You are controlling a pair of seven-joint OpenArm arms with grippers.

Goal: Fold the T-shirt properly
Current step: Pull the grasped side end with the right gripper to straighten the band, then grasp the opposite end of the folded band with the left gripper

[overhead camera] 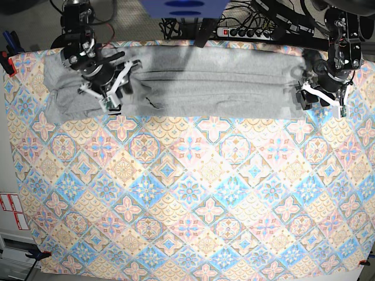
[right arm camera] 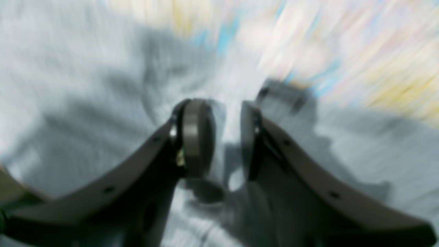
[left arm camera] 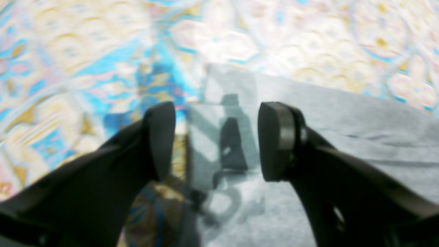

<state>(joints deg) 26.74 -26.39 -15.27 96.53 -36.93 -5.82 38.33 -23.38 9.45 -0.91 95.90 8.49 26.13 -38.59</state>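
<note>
The light grey T-shirt (overhead camera: 211,79) lies folded into a long band along the table's far edge, plain side up. My right gripper (overhead camera: 110,103), on the base view's left, hovers over the shirt's left end. In its blurred wrist view the right gripper (right arm camera: 222,139) has its jaws a little apart, with grey cloth (right arm camera: 85,103) below and nothing clearly pinched. My left gripper (overhead camera: 321,104) is at the shirt's right end. In its wrist view the left gripper (left arm camera: 216,140) is partly open above the shirt's corner (left arm camera: 343,137), and it holds nothing.
The pastel patterned tablecloth (overhead camera: 187,199) covers the whole table in front of the shirt. Cables and a power strip (overhead camera: 258,29) lie behind the far edge. A red clamp (overhead camera: 7,61) sits at the far left corner.
</note>
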